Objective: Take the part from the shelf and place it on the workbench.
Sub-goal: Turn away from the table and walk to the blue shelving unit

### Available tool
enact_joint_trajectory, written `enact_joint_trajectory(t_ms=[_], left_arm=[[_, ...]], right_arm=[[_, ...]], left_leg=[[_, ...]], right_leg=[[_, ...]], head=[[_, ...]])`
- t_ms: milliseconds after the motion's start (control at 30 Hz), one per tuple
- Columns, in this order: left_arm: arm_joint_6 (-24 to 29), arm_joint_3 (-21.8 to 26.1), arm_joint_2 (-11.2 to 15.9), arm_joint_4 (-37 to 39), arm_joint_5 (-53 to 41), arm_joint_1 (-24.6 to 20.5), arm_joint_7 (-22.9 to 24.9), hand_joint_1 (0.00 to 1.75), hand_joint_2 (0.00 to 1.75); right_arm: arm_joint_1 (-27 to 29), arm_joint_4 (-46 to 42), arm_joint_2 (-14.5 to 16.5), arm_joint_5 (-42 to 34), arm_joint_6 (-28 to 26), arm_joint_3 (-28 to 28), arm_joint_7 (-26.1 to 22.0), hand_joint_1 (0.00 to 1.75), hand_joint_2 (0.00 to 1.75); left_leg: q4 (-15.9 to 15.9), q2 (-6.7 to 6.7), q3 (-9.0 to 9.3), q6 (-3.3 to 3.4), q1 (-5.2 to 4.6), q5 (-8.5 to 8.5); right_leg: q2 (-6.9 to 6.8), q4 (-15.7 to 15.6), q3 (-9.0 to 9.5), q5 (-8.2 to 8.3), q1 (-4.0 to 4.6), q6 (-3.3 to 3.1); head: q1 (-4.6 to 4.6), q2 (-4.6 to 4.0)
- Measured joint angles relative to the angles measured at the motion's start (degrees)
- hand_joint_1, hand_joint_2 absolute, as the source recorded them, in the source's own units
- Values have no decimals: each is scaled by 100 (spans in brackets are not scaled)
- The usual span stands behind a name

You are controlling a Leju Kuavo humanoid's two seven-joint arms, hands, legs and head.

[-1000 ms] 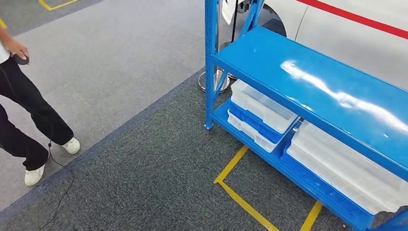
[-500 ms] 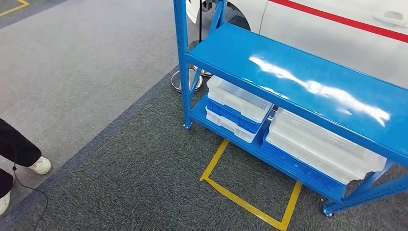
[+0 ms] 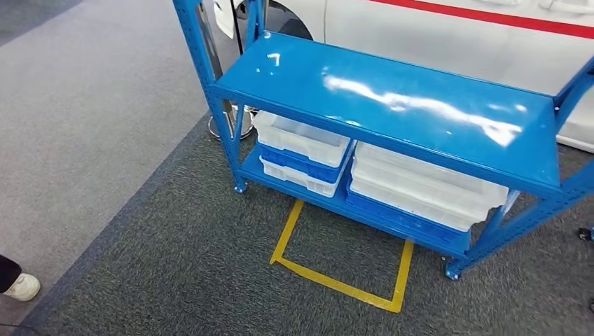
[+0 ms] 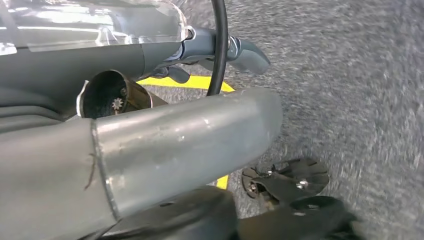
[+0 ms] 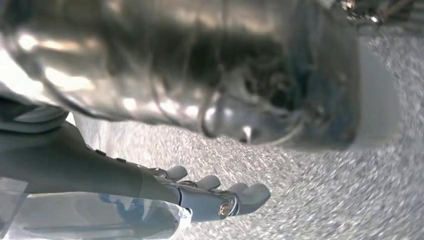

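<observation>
- Blue steel shelf (image 3: 392,105) is seen at 12 to 2 o'clock in the head view, with a glossy top board and a lower deck.
- Two stacks of bins are kept on the lower deck: a left stack (image 3: 301,140) of pale and blue bins, and a wider right stack (image 3: 420,185) just beside it at 3 o'clock.
- The part cannot be made out; whether it lies in the bins cannot be told.
- A square of yellow tape (image 3: 336,283) is laid on the dark carpet (image 3: 175,280) at 6 o'clock from the shelf.
- A white car (image 3: 434,28) with a red stripe is parked behind the shelf, at 12 o'clock.
- A chrome stand base (image 3: 218,130) is set by the shelf's left post.
- A person's white shoe (image 3: 24,285) is seen at 8 o'clock, on the paler floor (image 3: 84,105).
- The left hand (image 4: 200,40) is hung over the carpet, fingers (image 4: 247,55) stretched out and nothing grasped; a black cable (image 4: 220,70) is run across it.
- The right hand (image 5: 210,197) is released, its fingers (image 5: 252,192) held straight and slightly apart above the carpet.
</observation>
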Motion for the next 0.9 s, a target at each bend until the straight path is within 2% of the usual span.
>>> enact_joint_trajectory(t_ms=[33, 67, 100, 133, 167, 233, 267, 300, 367, 400, 433, 500, 533, 567, 600, 633, 667, 733, 767, 800, 867, 900], left_arm=[[-1, 0, 0, 0, -5, 10, 1, 0, 0], [-3, 0, 0, 0, -10, 17, 2, 0, 0], [-4, 0, 0, 0, -15, 20, 2, 0, 0], [-5, 0, -1, 0, -18, 17, 0, 0, 0], [-5, 0, 0, 0, -20, 11, -3, 0, 0], [-5, 0, 5, 0, -20, 6, -9, 0, 0], [-4, 0, 8, 0, -19, 0, -10, 0, 0], [-4, 0, 10, 0, -18, -6, -11, 0, 0], [-2, 1, 7, 0, -16, -22, -11, 0, 0], [-2, 1, 3, 0, -16, -23, -12, 0, 0], [-1, 1, -2, 0, -15, -22, -14, 0, 0], [-1, 2, -9, 0, -14, -9, -17, 0, 0], [-1, 2, -9, 0, -14, 4, -18, 0, 0], [-1, 2, -9, 0, -12, 15, -17, 0, 0], [-1, 2, -9, 0, -8, 21, -18, 0, 0], [1, 2, -10, 0, -2, 19, -19, 0, 0], [2, 2, -11, 0, 3, 11, -19, 0, 0], [7, 2, -13, 0, 5, -5, -18, 0, 0], [9, 2, -14, 0, 3, -12, -15, 0, 44], [12, 2, -14, 0, 1, -19, -10, 0, 87], [17, 2, -14, 0, -7, -28, 8, 0, 175], [21, 2, -14, 0, -11, -28, 20, 0, 175]], right_arm=[[-3, 0, 0, -6, 3, -1, -2, 0, 0], [-3, 0, 0, -10, 6, -3, -5, 0, 0], [-1, 0, 0, -12, 9, -7, -8, 0, 0], [1, 0, 1, -11, 13, -10, -11, 0, 0], [2, 0, 2, -10, 15, -14, -13, 0, 0], [-4, 0, 17, -9, 18, -19, -13, 0, 0], [-8, -1, 24, -8, 19, -21, -14, 0, 0], [-6, -1, 31, -8, 19, -22, -17, 0, 0], [13, -2, 26, -7, 15, -28, -25, 0, 0], [23, -2, 22, -7, 13, -32, -27, 0, 0], [24, -2, 17, -6, 10, -35, -29, 0, 0], [9, -2, 13, -4, 10, -42, -32, 0, 0], [1, -2, 13, -3, 11, -44, -34, 0, 0], [-4, -2, 13, 0, 13, -45, -37, 0, 0], [-2, -2, 13, 8, 17, -46, -49, 0, 0], [5, -2, 13, 31, 26, -47, -75, 0, 0], [14, -2, 10, 70, 41, -48, -108, 0, 0], [22, -2, 5, 159, 75, -46, -155, 0, 87], [21, -2, 3, 186, 87, -46, -152, 0, 131], [19, -2, 6, 197, 92, -45, -138, 0, 175], [21, -1, 14, 198, 99, -45, -111, 0, 175], [21, 0, 17, 197, 104, -45, -102, 0, 175]], left_leg=[[385, -43, -186, -7, 1, -158], [662, -58, -326, -9, 2, -226], [728, -64, -372, -2, 2, -170], [564, -79, -310, 12, 2, -5], [217, -142, -161, 37, 1, 226], [-535, -447, 148, 99, 6, 552], [-757, -568, 231, 119, 3, 612], [-847, -629, 259, 133, -3, 607], [-900, -509, 285, 168, -2, 637], [-941, -434, 305, 204, 11, 665], [-983, -351, 323, 243, 25, 696], [-1026, -174, 333, 291, 28, 723], [-1021, -81, 328, 296, 21, 720], [-1013, 7, 322, 294, 16, 711], [-1003, 87, 319, 288, 12, 698], [-990, 143, 321, 277, 12, 684], [-974, 181, 328, 258, 12, 667], [-943, 233, 337, 203, 4, 626], [-928, 250, 336, 175, -8, 606], [-917, 257, 332, 187, -23, 584], [-907, 251, 330, 223, -38, 572], [-912, 246, 332, 240, -37, 577]], right_leg=[[76, 6, -16, 7, 6, -11], [160, 15, -28, 11, 12, -17], [244, 28, -34, 12, 17, -18], [328, 40, -34, 11, 18, -17], [412, 51, -32, 11, 19, -13], [564, 76, -50, 15, 19, 17], [631, 81, -74, 26, 13, 49], [696, 80, -100, 40, 0, 92], [801, 65, -135, 70, -24, 180], [730, 111, -164, 36, -15, 209], [592, 246, -234, -56, -1, 228], [232, 827, -518, -397, 17, 257], [138, 1182, -693, -565, 9, 276], [89, 1456, -820, -660, -1, 295], [60, 1555, -856, -650, -14, 311], [38, 1432, -772, -537, -27, 322], [12, 1101, -575, -354, -38, 324], [-53, 350, -157, -103, -30, 285], [-73, 127, -37, -56, -21, 255], [-82, 47, 2, -64, -15, 232], [-73, 44, 7, -57, -13, 210], [-74, 46, 6, -63, -9, 202]], head=[[-2, 0], [-2, 0], [-2, 0], [-2, 0], [-2, 0], [0, 0], [1, 0], [0, 0], [-2, 0], [4, 0], [15, 0], [37, 0], [41, 0], [40, 0], [40, 0], [40, 0], [41, 0], [41, 0], [39, 0], [37, 0], [33, 0], [31, 0]])
